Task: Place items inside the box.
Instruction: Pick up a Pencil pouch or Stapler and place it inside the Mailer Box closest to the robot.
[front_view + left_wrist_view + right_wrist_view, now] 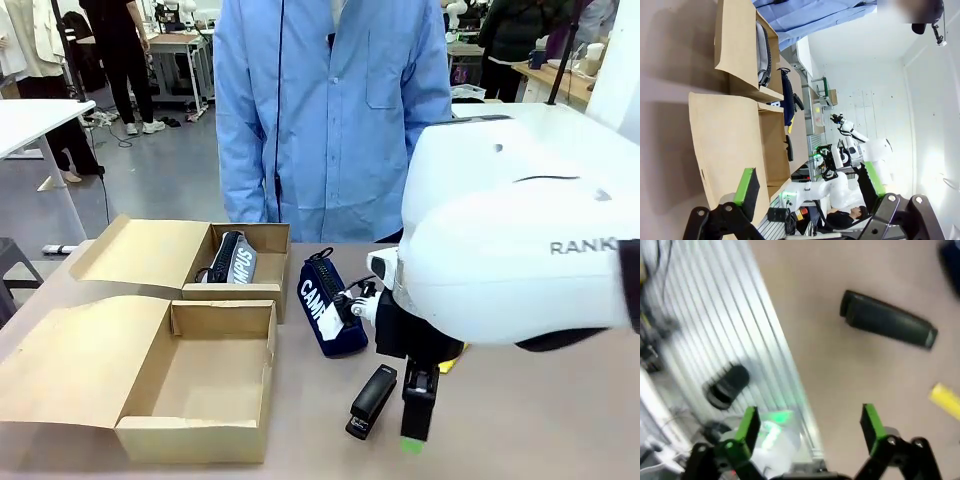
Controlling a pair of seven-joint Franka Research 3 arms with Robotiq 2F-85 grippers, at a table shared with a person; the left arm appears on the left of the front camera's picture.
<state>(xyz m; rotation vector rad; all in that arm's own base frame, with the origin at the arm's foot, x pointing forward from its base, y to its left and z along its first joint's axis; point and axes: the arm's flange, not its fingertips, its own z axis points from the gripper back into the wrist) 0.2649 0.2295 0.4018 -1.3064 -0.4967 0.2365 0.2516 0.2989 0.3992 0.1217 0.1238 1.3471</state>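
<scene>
Two open cardboard boxes stand at the left of the table. The far box (262,236) holds a grey zip pouch (233,258), which the left wrist view shows as the grey pouch (761,52). Nothing lies in the near box (200,375). A navy pouch (325,305) lies on the table beside the boxes. In front of it lies a black stapler (372,400), also seen as the stapler (887,320). My right gripper (417,420) points down just right of the stapler, and in its own view the right gripper (809,422) is open and holds nothing. A yellow utility knife (945,400) lies close by. My left gripper (809,184) is open and holds nothing.
A person in a light blue coat (330,110) stands at the far side of the table. The box flaps (80,360) spread out to the left. The table's front edge and a ribbed metal rail (740,315) lie just under my right gripper.
</scene>
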